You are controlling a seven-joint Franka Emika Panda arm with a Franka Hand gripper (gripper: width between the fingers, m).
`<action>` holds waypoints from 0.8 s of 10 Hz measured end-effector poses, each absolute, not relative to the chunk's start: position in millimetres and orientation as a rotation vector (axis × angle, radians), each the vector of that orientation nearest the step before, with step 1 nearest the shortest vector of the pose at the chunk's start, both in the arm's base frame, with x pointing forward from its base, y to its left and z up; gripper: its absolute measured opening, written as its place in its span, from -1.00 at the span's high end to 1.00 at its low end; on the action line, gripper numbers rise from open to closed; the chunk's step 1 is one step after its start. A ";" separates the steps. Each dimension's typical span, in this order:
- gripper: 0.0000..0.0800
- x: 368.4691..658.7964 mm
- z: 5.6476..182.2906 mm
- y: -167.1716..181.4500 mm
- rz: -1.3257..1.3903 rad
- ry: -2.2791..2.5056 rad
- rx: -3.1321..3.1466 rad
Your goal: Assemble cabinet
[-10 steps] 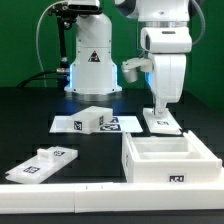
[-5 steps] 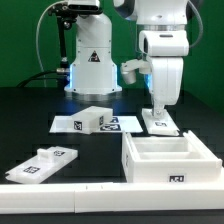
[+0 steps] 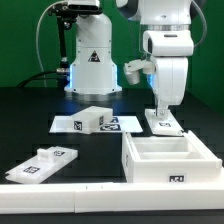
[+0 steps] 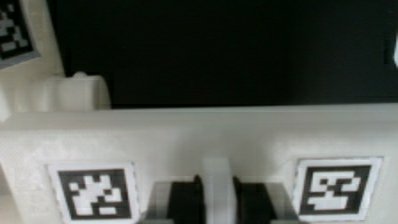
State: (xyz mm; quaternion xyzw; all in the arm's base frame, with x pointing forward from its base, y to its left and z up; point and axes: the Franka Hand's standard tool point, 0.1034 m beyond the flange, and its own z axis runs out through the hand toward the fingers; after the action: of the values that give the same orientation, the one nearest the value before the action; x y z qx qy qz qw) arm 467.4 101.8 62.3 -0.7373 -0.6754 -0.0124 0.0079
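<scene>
The open white cabinet box body (image 3: pixel 168 160) stands at the front on the exterior view's right. Behind it a flat white cabinet panel (image 3: pixel 165 124) is held above the table by my gripper. My gripper (image 3: pixel 161 112) points straight down onto it. In the wrist view this panel (image 4: pixel 196 130) shows two square tags and a small round peg (image 4: pixel 71 90). My gripper (image 4: pixel 214 202) has its dark fingers (image 4: pixel 178 202) close together with a thin pale strip of the panel between them. Another panel with a raised part (image 3: pixel 45 162) lies at the front on the exterior view's left.
The marker board (image 3: pixel 118 124) lies mid-table with a small white tagged block (image 3: pixel 90 118) on it. A long plain white rail (image 3: pixel 60 196) runs along the front edge. The robot base (image 3: pixel 92 65) stands at the back.
The arm and gripper have shifted slightly toward the exterior view's right. The panel under the gripper seems to have shifted with them. The other parts have not moved.
</scene>
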 end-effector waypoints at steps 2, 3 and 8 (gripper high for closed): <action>0.84 469.3 63.4 105.1 -0.044 -2.107 -2.309; 0.84 469.4 63.7 106.7 -0.046 -2.105 -2.310; 0.84 482.3 60.7 110.4 -0.052 -2.078 -2.330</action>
State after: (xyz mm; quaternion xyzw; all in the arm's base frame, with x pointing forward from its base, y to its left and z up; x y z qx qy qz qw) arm 482.3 110.4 60.7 -0.7461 -0.6655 -0.0166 0.0094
